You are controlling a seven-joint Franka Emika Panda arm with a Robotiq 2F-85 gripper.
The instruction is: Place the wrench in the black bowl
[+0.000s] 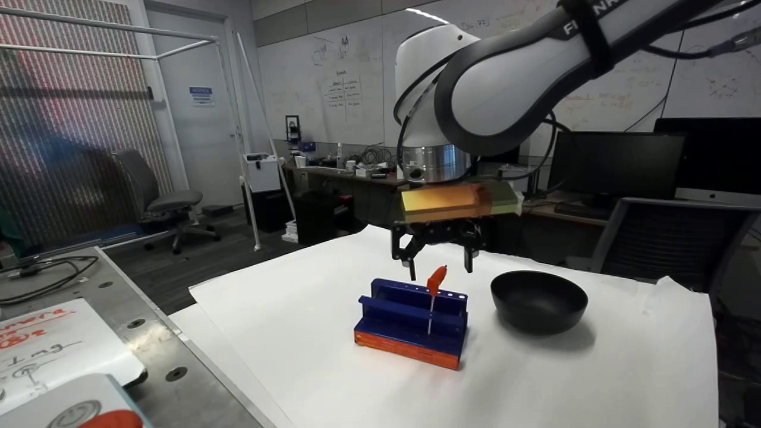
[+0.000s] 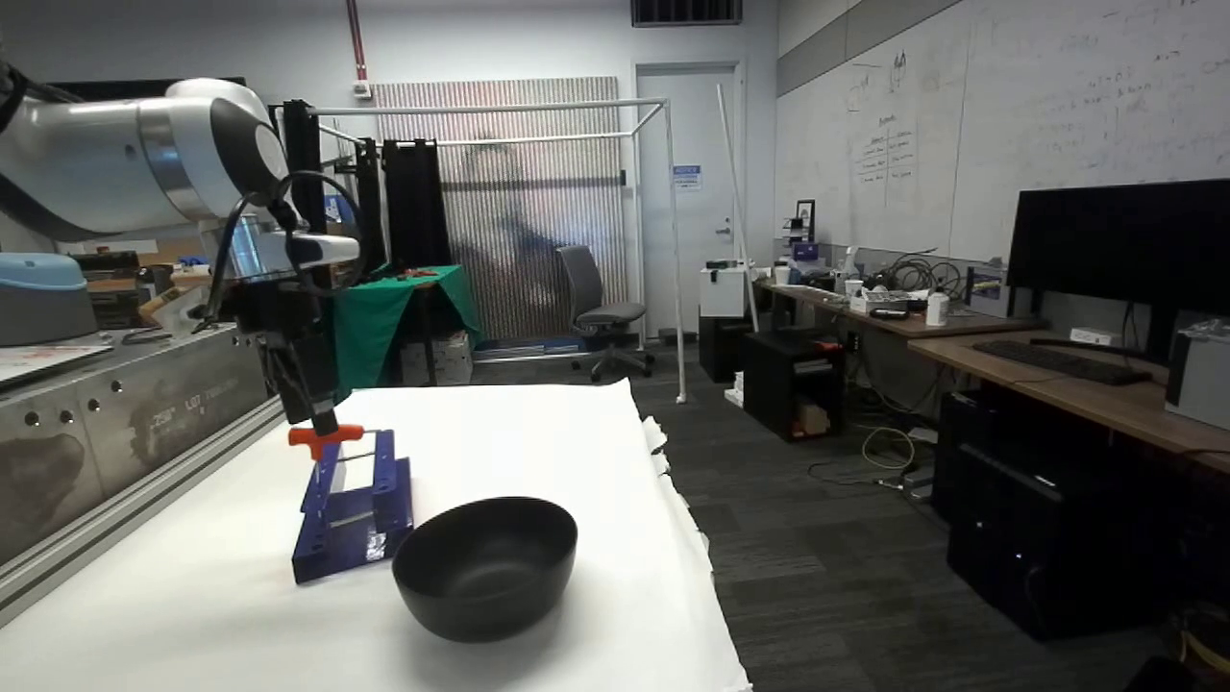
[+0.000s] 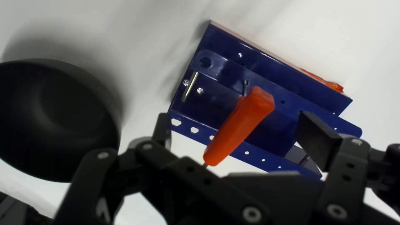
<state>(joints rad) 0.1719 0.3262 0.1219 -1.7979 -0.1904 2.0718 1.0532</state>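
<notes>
The wrench has an orange-red handle [image 1: 437, 280] and a thin metal shaft, and stands upright in the blue slotted rack [image 1: 392, 326]. Its handle also shows in an exterior view [image 2: 329, 438] and in the wrist view [image 3: 239, 126]. The black bowl [image 1: 538, 315] stands on the table beside the rack; it also shows in an exterior view [image 2: 485, 596] and at the left of the wrist view [image 3: 100, 90]. My gripper [image 1: 441, 271] is open and empty just above the rack. In the wrist view its fingers [image 3: 239, 130] are wide apart, one on each side of the handle, apart from it.
The rack has an orange base [image 1: 410, 351]. A metal bench edge [image 1: 172, 339] runs along a side of the white-covered table [image 1: 285, 333]. A chair [image 1: 672, 238] and monitors [image 1: 618, 163] are behind the table.
</notes>
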